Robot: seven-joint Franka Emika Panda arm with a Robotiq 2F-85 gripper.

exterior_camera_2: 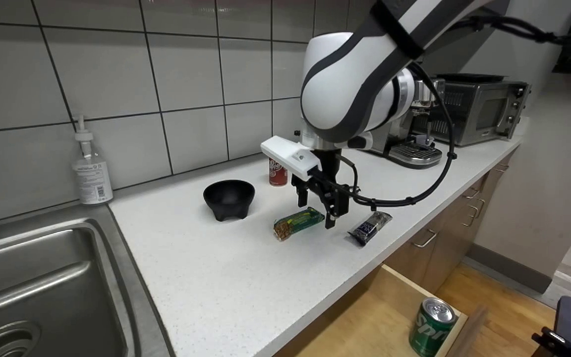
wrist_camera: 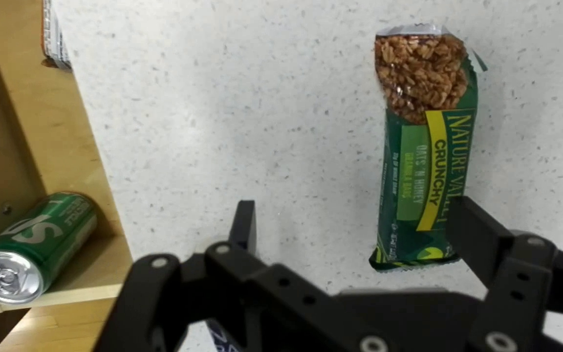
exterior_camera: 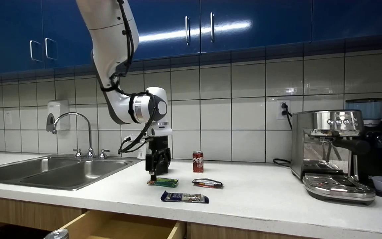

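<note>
Currently we are hovering over the white countertop (wrist_camera: 213, 122) with our gripper (wrist_camera: 352, 205), its jaws standing wide apart and gripping nothing. Right of centre in the wrist view, a green Nature Valley Crunchy granola bar (wrist_camera: 411, 176) is lying lengthwise up the frame, and one finger (wrist_camera: 479, 234) is covering part of its lower right edge; we are not managing to tell whether the two are touching. At lower centre in an exterior view, we are seeing a dark blue wrapped bar (exterior_camera: 184, 198), with a shorter snack bar (exterior_camera: 207, 183) lying just above its right end and a red Dr Pepper can (exterior_camera: 198, 162) standing upright farther up. At the lower right in an exterior view, a green Sprite can (exterior_camera_2: 431, 327) is standing in a pulled-out wooden drawer (exterior_camera_2: 360, 317). We are also noticing a black bowl (exterior_camera_2: 229, 197) standing left of centre there, and a clear pump bottle (exterior_camera_2: 93, 173) resting beside the steel sink (exterior_camera_2: 127, 277) along the left side. A steel espresso machine (exterior_camera: 330, 116) is occupying the right side in an exterior view, with a black coffee grinder (exterior_camera: 378, 156) standing just behind it.
</note>
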